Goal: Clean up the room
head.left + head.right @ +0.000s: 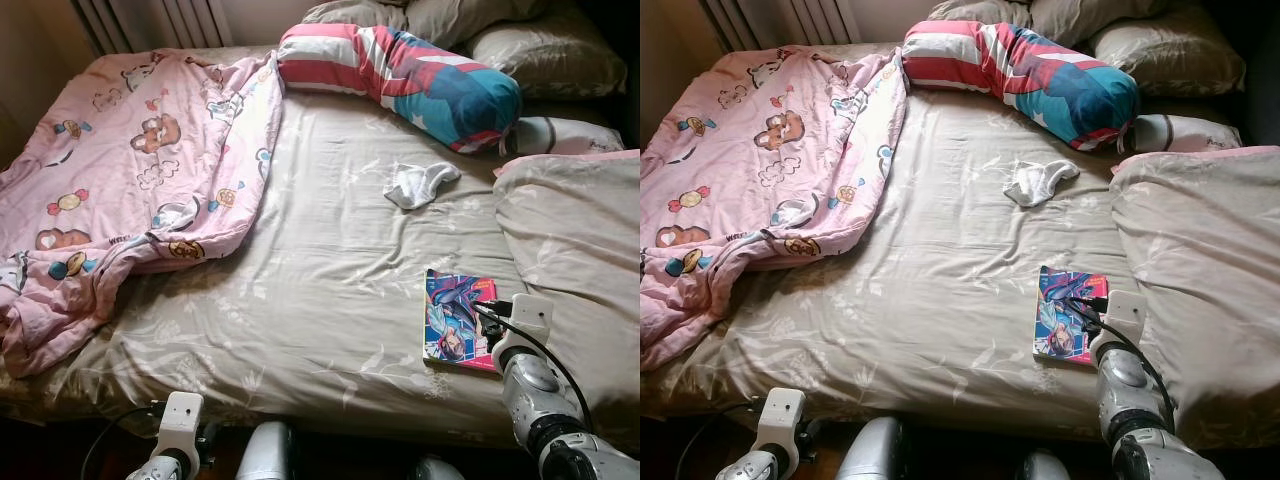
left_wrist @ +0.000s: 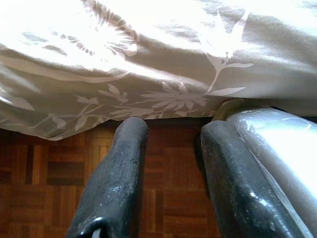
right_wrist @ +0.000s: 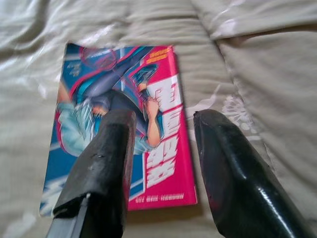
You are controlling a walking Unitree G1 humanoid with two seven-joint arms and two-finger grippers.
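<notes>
The right gripper [image 3: 158, 148] hangs over the comic book [image 1: 457, 320], fingers spread and holding nothing, the pink spine edge of the cover showing between them; it looks lined up that way so one finger can come down past the spine and the other onto the cover, though whether they touch the book yet I cannot tell. The book lies flat on the beige sheet [image 1: 310, 290], just beside the folded beige duvet [image 1: 575, 230], near the bed's front edge on the robot's right; a thin flat thing on soft bedding gives the fingers little to bite, so an edge approach makes sense. Further up the bed from the book lies a white sock [image 1: 420, 183], crumpled and loose, likely another item to clear; beyond that, the long striped bolster pillow [image 1: 400, 75] rests across the head end. Well away from the book, across the bed on the robot's left, the pink cartoon blanket [image 1: 120, 170] lies spread out, rumpled at its edges. The left gripper [image 2: 171, 163] hangs just off the mattress's front edge over the parquet floor [image 2: 39, 173], fingers apart and empty; idle, I judge, leaving the book to the right arm.
</notes>
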